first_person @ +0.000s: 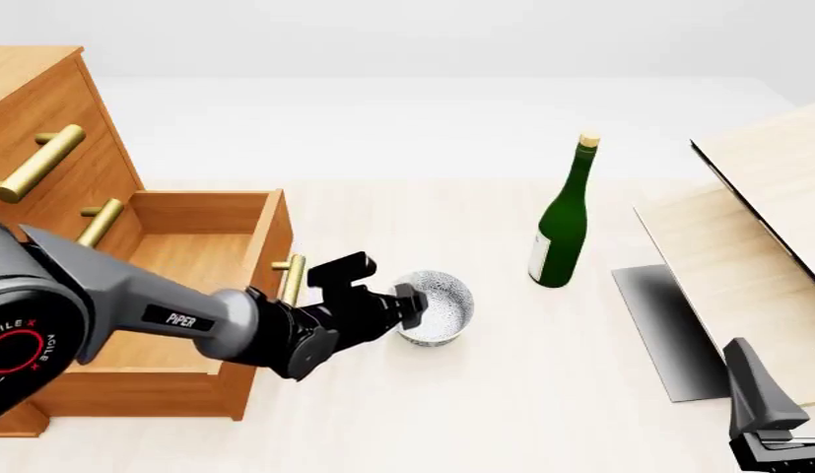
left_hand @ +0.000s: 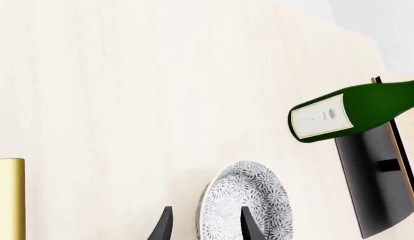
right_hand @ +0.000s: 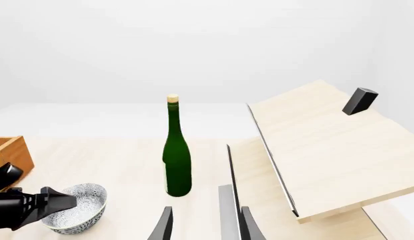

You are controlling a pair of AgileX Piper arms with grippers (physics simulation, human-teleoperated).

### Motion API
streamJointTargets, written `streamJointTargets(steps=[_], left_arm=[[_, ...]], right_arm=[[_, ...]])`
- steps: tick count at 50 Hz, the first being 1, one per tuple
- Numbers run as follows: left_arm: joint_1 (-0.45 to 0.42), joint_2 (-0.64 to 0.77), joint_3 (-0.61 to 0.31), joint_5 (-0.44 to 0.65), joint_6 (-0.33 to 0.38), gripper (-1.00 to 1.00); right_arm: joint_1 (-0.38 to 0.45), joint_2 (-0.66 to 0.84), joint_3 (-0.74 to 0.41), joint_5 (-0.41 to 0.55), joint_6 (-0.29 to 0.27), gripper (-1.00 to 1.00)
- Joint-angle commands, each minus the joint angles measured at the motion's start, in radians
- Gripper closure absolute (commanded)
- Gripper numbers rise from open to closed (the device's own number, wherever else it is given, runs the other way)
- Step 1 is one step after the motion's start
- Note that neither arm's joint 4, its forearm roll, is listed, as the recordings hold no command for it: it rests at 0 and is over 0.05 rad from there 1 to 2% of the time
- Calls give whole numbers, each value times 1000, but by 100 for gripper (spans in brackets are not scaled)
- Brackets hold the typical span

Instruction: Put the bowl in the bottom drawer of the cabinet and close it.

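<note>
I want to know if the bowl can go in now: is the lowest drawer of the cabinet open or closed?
Open. The bottom drawer is pulled far out of the cabinet, its bare inside showing, beside the bowl.

The orange-brown wooden bottom drawer (first_person: 197, 296) stands pulled out, its top open and nothing lying in it. Just beside its brass handle (first_person: 292, 279) sits the small speckled white bowl (first_person: 438, 307), with the left hand (first_person: 404, 305) at its rim. The tall green glass bottle (first_person: 563, 222) stands upright well apart, bare pale worktop (first_person: 421, 414) between. Tilted pale wood boards (first_person: 762, 227) block the right side.
</note>
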Motion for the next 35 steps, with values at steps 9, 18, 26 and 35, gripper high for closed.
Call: streamJointTargets(steps=[9, 18, 26, 35], left_arm=[[5, 43, -1, -28, -22, -100], [8, 25, -1, -27, -10, 100], [12, -1, -1, -14, 7, 100], [14, -28, -8, 12, 25, 100]], right_arm=[[0, 0, 0, 0, 0, -100], [0, 0, 0, 0, 0, -100], [0, 0, 0, 0, 0, -100], [0, 0, 0, 0, 0, -100]])
